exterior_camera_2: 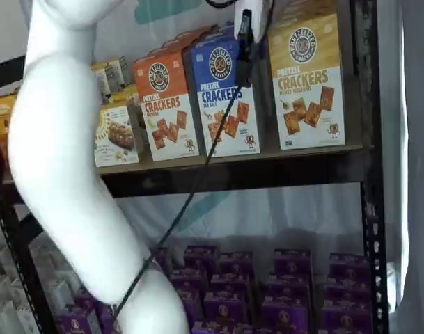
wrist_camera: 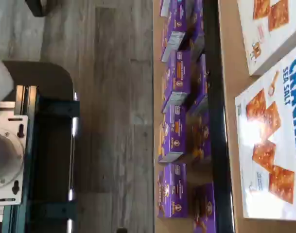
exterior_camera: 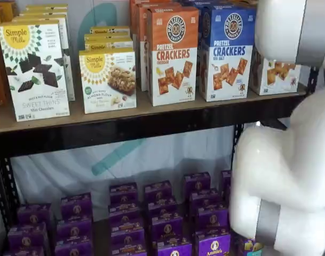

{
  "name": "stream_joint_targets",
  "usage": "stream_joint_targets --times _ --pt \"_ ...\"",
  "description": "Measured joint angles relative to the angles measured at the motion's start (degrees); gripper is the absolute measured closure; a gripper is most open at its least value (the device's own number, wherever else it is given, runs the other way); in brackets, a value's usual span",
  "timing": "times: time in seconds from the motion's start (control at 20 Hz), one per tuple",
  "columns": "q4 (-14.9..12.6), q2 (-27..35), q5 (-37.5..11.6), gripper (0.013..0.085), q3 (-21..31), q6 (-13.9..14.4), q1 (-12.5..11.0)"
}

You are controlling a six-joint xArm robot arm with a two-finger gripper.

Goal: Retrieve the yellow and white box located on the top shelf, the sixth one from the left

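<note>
The yellow and white box (exterior_camera_2: pixel 305 82) stands upright at the right end of the top shelf (exterior_camera_2: pixel 267 170), next to a blue Pretzel Crackers box (exterior_camera_2: pixel 222 97). In a shelf view only its white lower part (exterior_camera: pixel 274 74) shows behind my white arm (exterior_camera: pixel 290 160). My gripper (exterior_camera_2: pixel 245 43) hangs from the view's top edge in front of the blue box's right edge, just left of the yellow and white box. Only a dark finger and a cable show, so I cannot tell whether it is open. The wrist view shows the blue box's front (wrist_camera: pixel 279 141), not the yellow one.
An orange Pretzel Crackers box (exterior_camera: pixel 172 53) and white Simple Mills boxes (exterior_camera: pixel 37 69) stand further left on the top shelf (exterior_camera: pixel 151 125). Several purple boxes (exterior_camera: pixel 162 213) fill the lower shelf. A black upright (exterior_camera_2: pixel 368 174) stands right of the yellow box. A dark teal-bracketed mount (wrist_camera: pixel 41 160) shows in the wrist view.
</note>
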Motion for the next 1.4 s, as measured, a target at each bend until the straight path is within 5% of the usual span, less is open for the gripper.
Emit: stream_joint_targets --times 0.15,0.4,0.75,0.95,1.15,1.4 --pt "-5.1 1.2 2.1 0.0130 -2.1 -0.4 2.0" --pt "-3.6 1.3 2.5 0.0130 -2.4 -1.1 0.3" --pt "10.2 -2.1 -3.9 0.0130 2.3 -1.0 -6.3" --pt "16.7 -4.5 -9.8 0.0130 5.8 -0.6 -8.1" --pt "19.9 -6.9 -17.9 0.0130 9.8 -1.4 -7.6" --pt "20.5 -7.0 -25.6 0.0130 11.4 -2.8 -5.8"
